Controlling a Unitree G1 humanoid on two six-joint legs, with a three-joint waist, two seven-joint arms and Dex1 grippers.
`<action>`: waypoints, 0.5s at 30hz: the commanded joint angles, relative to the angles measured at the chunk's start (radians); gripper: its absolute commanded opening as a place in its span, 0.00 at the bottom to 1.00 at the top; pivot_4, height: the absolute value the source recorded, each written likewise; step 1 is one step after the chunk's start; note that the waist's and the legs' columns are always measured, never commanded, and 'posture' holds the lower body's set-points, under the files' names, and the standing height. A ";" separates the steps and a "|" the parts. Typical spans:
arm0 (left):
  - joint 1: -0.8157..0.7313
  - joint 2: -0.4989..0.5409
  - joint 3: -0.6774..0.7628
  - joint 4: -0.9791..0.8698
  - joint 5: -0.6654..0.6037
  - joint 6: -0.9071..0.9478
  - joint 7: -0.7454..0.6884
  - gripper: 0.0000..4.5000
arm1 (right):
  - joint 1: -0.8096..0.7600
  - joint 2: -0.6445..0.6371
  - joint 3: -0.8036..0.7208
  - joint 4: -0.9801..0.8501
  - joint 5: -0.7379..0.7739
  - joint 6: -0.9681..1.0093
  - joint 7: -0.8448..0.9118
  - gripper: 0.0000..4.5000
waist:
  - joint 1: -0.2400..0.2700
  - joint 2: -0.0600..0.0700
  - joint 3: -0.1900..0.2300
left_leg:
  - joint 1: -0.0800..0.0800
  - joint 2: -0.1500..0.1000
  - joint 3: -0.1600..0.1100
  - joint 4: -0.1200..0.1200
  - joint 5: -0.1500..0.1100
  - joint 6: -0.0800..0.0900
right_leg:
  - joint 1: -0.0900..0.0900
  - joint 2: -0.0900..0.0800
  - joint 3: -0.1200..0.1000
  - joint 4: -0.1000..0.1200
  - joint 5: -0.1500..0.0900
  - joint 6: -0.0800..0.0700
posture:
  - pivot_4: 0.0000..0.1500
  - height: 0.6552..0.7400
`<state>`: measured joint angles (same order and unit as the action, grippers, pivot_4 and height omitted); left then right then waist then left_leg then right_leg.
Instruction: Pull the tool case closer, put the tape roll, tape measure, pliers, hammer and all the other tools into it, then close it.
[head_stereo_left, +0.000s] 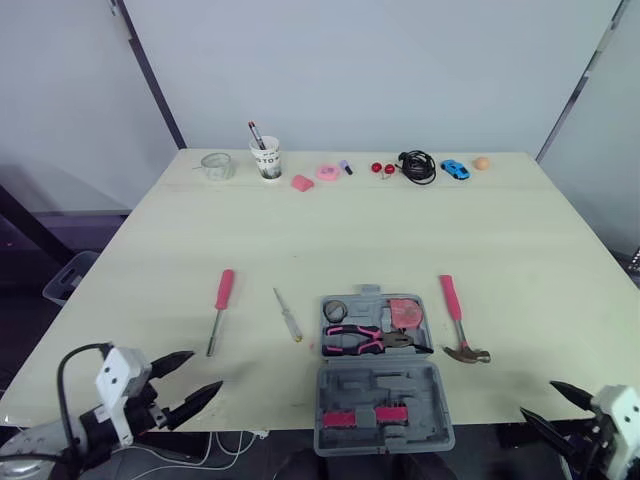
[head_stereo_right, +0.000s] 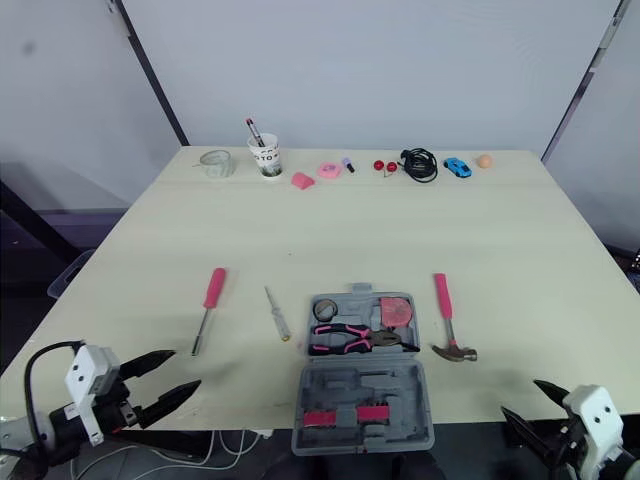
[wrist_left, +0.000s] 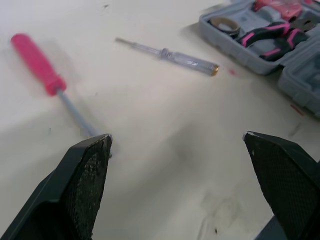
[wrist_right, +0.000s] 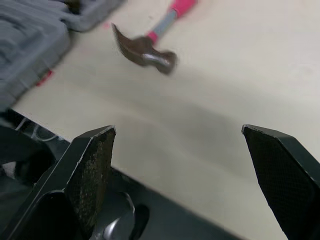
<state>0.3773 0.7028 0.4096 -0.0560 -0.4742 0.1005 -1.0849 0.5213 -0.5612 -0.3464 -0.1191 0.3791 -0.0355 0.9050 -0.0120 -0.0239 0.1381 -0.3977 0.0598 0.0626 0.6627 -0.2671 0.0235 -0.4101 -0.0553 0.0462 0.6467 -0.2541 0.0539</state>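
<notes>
The left gripper (head_stereo_left: 205, 370) hovers low over the near left corner of the bench (head_stereo_left: 400, 230), fingers spread wide and empty. The right gripper (head_stereo_left: 537, 397) hangs at the near right edge, fingers also wide and holding nothing. Between them, at the near edge, lies one tool case (head_stereo_left: 430, 395), open. Its far half holds one pair of pliers (head_stereo_left: 365, 340), one tape roll (head_stereo_left: 334, 309) and one tape measure (head_stereo_left: 405, 313). One hammer (head_stereo_left: 458, 320) lies just right of the case. Two screwdrivers lie to its left, one clear-handled (head_stereo_left: 288, 315) and one pink-handled (head_stereo_left: 220, 308).
</notes>
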 joint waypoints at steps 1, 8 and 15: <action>-0.048 0.031 -0.035 -0.017 0.007 -0.006 -0.033 1.00 | -0.053 -0.042 0.027 -0.059 0.016 0.046 0.019 0.95 | 0.000 0.000 0.000 | 0.000 0.000 0.000 0.000 0.000 0.000 | 0.000 0.000 0.000 0.000 0.000 0.000 | 1.00 1.00; -0.176 0.055 -0.155 -0.027 0.034 -0.003 -0.079 1.00 | -0.227 -0.086 0.169 -0.064 -0.032 0.105 0.047 0.95 | 0.001 0.000 0.000 | 0.000 -0.004 0.000 0.000 0.000 0.000 | 0.001 0.002 -0.001 0.000 0.000 0.000 | 1.00 1.00; -0.267 0.061 -0.263 0.018 0.079 -0.018 -0.134 1.00 | -0.384 -0.103 0.286 -0.007 -0.092 0.120 0.068 0.95 | 0.001 -0.001 0.000 | 0.000 -0.004 0.005 0.000 0.000 0.001 | 0.002 0.004 -0.001 0.000 0.000 0.000 | 1.00 1.00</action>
<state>0.1184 0.7527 0.1559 -0.0481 -0.4016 0.0976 -1.2046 0.1522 -0.6488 -0.0665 -0.1267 0.2930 0.0833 0.9613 -0.0110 -0.0245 0.1379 -0.3981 0.0560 0.0675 0.6630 -0.2667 0.0240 -0.4084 -0.0510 0.0456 0.6469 -0.2536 0.0543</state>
